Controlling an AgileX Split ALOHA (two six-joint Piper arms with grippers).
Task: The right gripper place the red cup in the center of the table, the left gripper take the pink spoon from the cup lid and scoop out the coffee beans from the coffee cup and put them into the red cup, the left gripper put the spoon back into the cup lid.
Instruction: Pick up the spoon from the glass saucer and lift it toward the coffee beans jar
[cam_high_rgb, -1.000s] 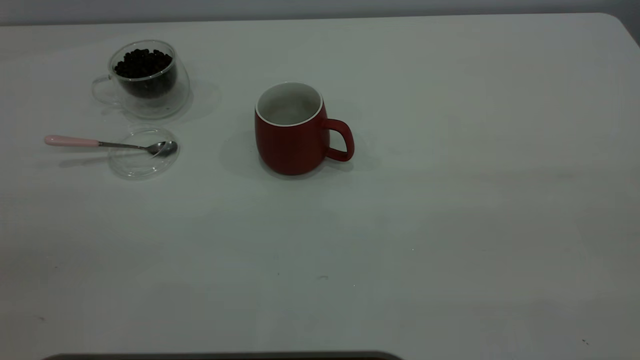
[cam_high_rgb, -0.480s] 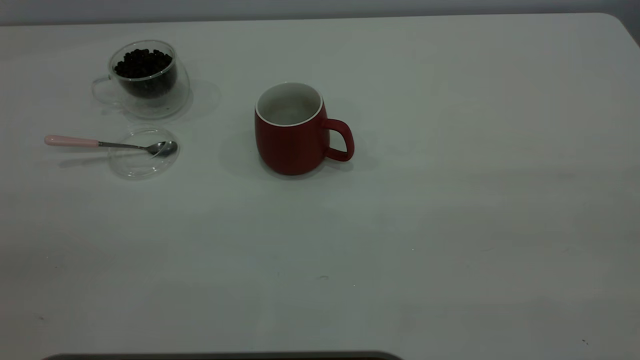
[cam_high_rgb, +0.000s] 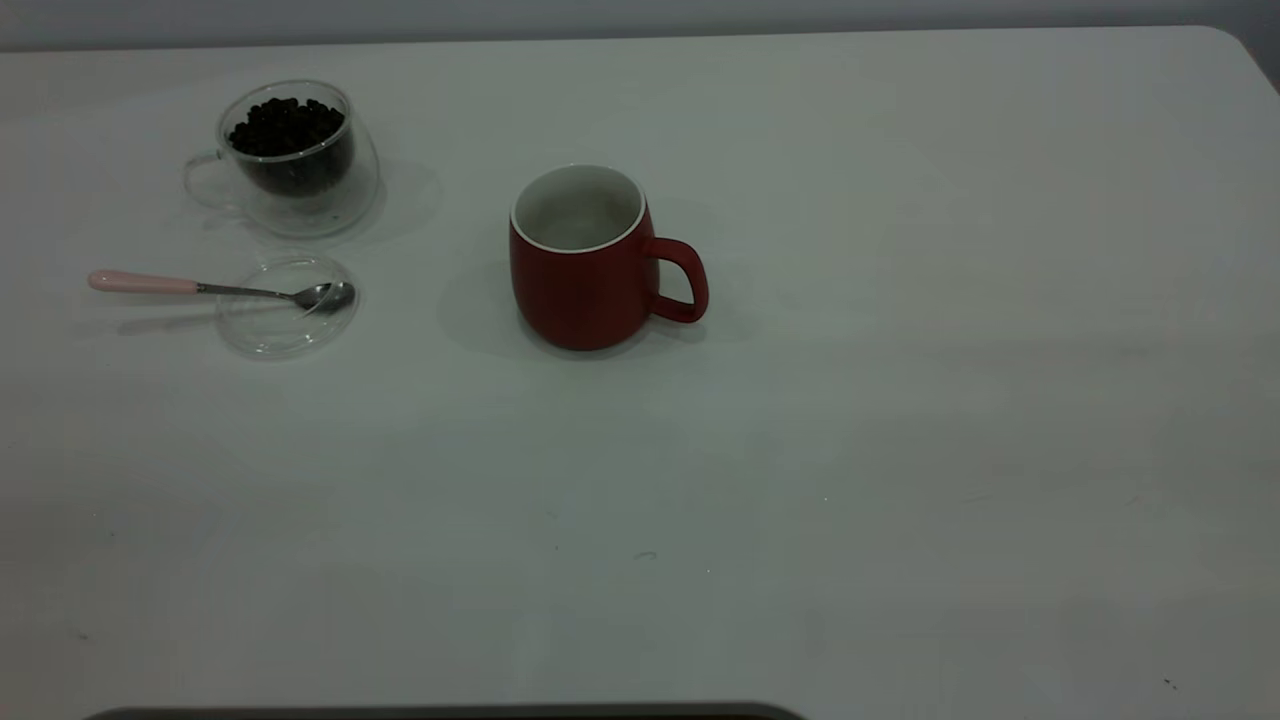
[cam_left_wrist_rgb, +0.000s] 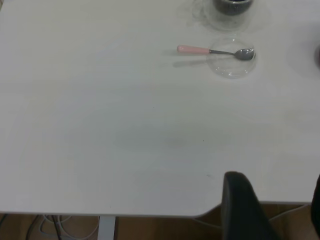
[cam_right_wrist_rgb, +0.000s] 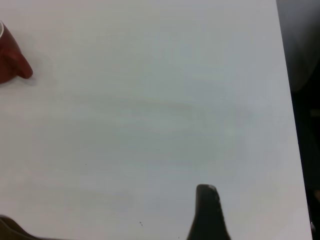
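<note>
My left gripper (cam_left_wrist_rgb: 272, 210) hangs over the near edge of the table (cam_high_rgb: 900, 300), holding nothing; two dark fingers (cam_left_wrist_rgb: 240, 205) show in my left wrist view with a wide gap between them, so its jaws stand open. My right gripper (cam_right_wrist_rgb: 105, 227) sits above bare tabletop, well away from everything; one black finger (cam_right_wrist_rgb: 207, 215) shows clearly and a dark sliver shows at the frame's corner, far apart, so those jaws are wide too and hold nothing.

Outward from there I count one of each thing. One spoon (cam_high_rgb: 215, 289) lies with its metal bowl resting on the one lid (cam_high_rgb: 285, 308) and its pink handle sticking out past the rim toward the table's left side. Just behind the lid stands one glass cup (cam_high_rgb: 290, 160), upright, with one heap of beans (cam_high_rgb: 287, 125) in it. One red cup (cam_high_rgb: 585, 260) stands upright near the middle of the table, handle pointing right, apart from the glass cup and lid, with nothing visible inside it.
</note>
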